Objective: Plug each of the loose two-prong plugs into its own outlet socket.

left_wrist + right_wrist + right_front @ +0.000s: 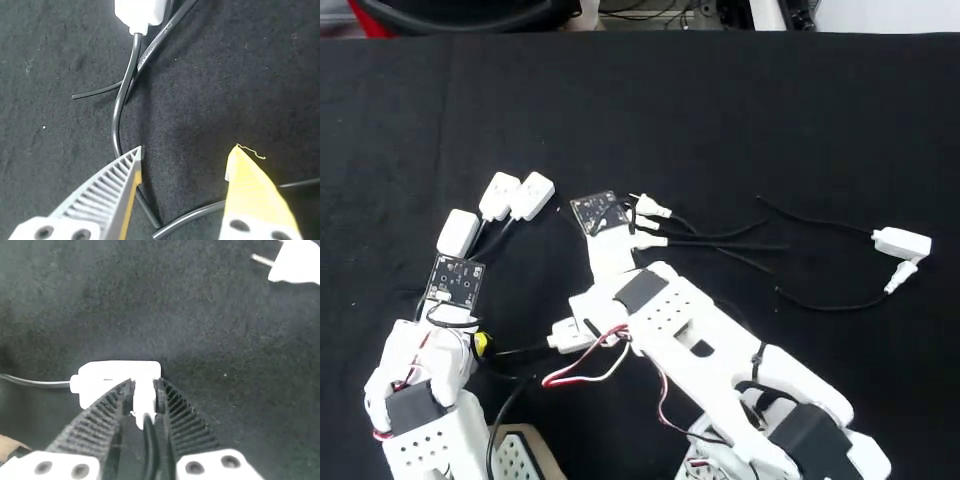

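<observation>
Presently the right gripper (145,386) is clamped narrowly on a white two-prong plug (145,402), which sits right at a white outlet socket (112,377) on the black table (150,300). The left gripper (186,152) stands wide open, holding nothing, above a black cable (118,125). Another loose plug (295,265) lies well apart

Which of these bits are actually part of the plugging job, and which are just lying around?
For the job:
- held plug, in the right pincer
- loose plugs
- sockets
- left pincer, open over the cords

Lying about:
- red object beyond the table's far edge
- dark clutter, also beyond that edge
</observation>
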Controlling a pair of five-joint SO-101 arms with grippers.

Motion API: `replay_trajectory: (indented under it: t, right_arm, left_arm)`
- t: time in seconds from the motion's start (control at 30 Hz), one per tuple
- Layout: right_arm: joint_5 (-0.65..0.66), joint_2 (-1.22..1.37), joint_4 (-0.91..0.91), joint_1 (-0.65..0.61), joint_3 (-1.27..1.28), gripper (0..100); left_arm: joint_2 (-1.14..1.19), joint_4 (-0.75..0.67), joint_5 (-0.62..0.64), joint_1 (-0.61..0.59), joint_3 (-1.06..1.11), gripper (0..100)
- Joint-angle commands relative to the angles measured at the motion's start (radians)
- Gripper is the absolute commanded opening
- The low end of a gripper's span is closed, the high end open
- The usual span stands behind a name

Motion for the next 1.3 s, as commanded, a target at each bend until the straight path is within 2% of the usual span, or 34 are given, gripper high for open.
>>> replay_trajectory:
  t: [0.0, 0.1, 0.33, 0.47, 0.63, 0.87, 1.17, 1.27]
  right_arm:
    - [-0.005, 0.002, 0.034, -0.032, -0.012, 1.2]
    - [0.011, 0.002, 0.025, -0.083, 0.013, 1.2]
    - [0.044, 0.002, 0.023, -0.083, 0.031, 1.2]
    - [0.091, -0.005, 0.087, 0.02, 0.021, 1.2]
    - [0.207, -0.007, 0.209, 0.281, -0.008, 1.2]
    - [0.489, -0.007, 0.152, 0.778, -0.001, 1.2]
    - [0.852, -0.007, 0.15, 1.369, -0.116, 1.2]
    - [0.947, 0.001, 0.063, 1.547, -0.153, 1.2]
  left_arm:
    - [-0.005, -0.012, 0.005, -0.007, -0.002, 27]
    - [-0.005, -0.012, 0.005, -0.007, -0.002, 27]
    - [-0.005, -0.012, 0.005, -0.005, -0.001, 27]
    - [-0.005, -0.025, 0.005, -0.005, 0.001, 27]
    - [-0.005, -0.034, 0.005, -0.005, 0.01, 27]
    - [-0.005, -0.034, 0.005, -0.005, 0.01, 27]
    - [-0.005, -0.034, 0.005, -0.005, 0.01, 27]
    - [-0.005, -0.034, 0.005, -0.005, 0.01, 27]
